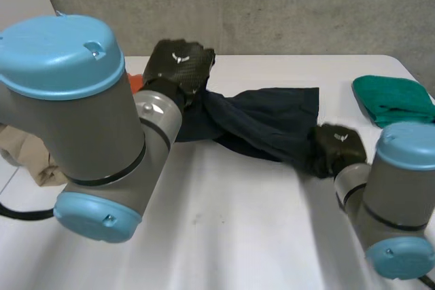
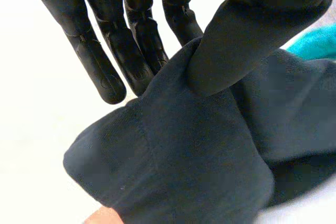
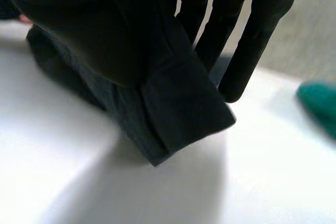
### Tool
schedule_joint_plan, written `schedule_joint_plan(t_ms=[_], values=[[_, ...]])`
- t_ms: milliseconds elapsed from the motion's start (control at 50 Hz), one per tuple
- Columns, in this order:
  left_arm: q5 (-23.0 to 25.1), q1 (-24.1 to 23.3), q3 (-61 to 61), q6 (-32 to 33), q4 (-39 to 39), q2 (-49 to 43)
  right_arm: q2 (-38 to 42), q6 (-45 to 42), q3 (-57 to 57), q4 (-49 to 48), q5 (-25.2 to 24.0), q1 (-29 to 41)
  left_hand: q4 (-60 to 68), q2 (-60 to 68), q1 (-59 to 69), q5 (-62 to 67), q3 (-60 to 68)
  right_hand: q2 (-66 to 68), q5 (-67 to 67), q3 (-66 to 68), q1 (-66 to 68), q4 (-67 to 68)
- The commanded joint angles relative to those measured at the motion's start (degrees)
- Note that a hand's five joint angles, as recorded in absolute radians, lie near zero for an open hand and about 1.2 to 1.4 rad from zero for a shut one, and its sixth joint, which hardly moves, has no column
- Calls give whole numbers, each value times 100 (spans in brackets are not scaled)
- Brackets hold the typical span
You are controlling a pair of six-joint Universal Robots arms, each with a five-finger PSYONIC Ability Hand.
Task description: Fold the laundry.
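I hold the dark navy fabric garment point(image 1: 268, 121) strung across the white table point(image 1: 231, 229) — my left hand point(image 1: 178, 66) pinching its far-left end, my right hand point(image 1: 338, 149) its near-right hem. Thumb on straight fingers is a thin hold — pulling apart could slip an end free.

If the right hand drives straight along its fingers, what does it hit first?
Likely the white table just beyond the fingertips, though depth is unclear. The right hand pinches the dark cloth; the green cloth lies aside.
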Motion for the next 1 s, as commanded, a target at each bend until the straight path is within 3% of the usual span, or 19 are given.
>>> schedule_joint_plan(t_ms=[20,80,160,240,320,480,600,740,800,820,920,940,1000], values=[[11,10,-464,34,-740,481,-1765,-1802,-100,314,-519,-235,1125,1135,1381,1255,1156,1233,1384,1194,1592,1169],[29,-8,-623,60,-1171,851,-2163,-2701,-337,876,-819,-385,1125,1135,1381,1255,1156,1233,1384,1194,1592,1169],[90,-34,-772,69,-1742,1395,-2629,-3791,-1240,2613,-951,-517,1125,1135,1381,1255,1156,1233,1384,1194,1592,1169],[362,-69,-1000,87,-2182,1748,-2639,-4091,-1804,4002,-1021,-596,1125,1135,1381,1255,1156,1233,1384,1194,1592,1169],[688,-78,-1290,104,-2350,1661,-2412,-4495,-1859,4735,-1101,-746,1125,1135,1381,1255,1156,1233,1384,1194,1592,1169],[732,-17,-1186,482,-2078,238,-1040,-5112,-1691,4807,-995,-685,1125,1135,1381,1255,1156,1233,1384,1194,1592,1169],[461,106,392,920,-1647,-1088,67,-5068,-2525,4650,-952,-562,1125,1135,1381,1255,1156,1233,1384,1194,1592,1169],[-164,309,3066,1659,-980,-2127,560,-4577,-4080,3132,-653,-430,1125,1135,1381,1255,1156,1233,1384,1194,1592,1169],[-243,353,4112,2037,-32,-2330,596,-4357,-4530,1569,-556,-421,1125,1135,1381,1255,1156,1233,1384,1194,1592,1169],[-252,361,4323,2133,257,-2339,570,-4260,-4609,520,-556,-421,1125,1135,1381,1255,1156,1233,1384,1194,1592,1169],[-314,581,4572,2530,1989,-2067,429,-4119,-4425,-2352,-705,-404,1125,1135,1381,1255,1156,1233,1384,1194,1592,1169],[-314,625,4502,2539,2383,-1884,429,-4119,-4390,-2599,-757,-395,1125,1135,1381,1255,1156,1233,1384,1194,1592,1169],[-323,625,4256,2530,2519,-1698,464,-4058,-4399,-2690,-881,-298,1125,1135,1381,1255,1156,1233,1384,1194,1592,1169]])
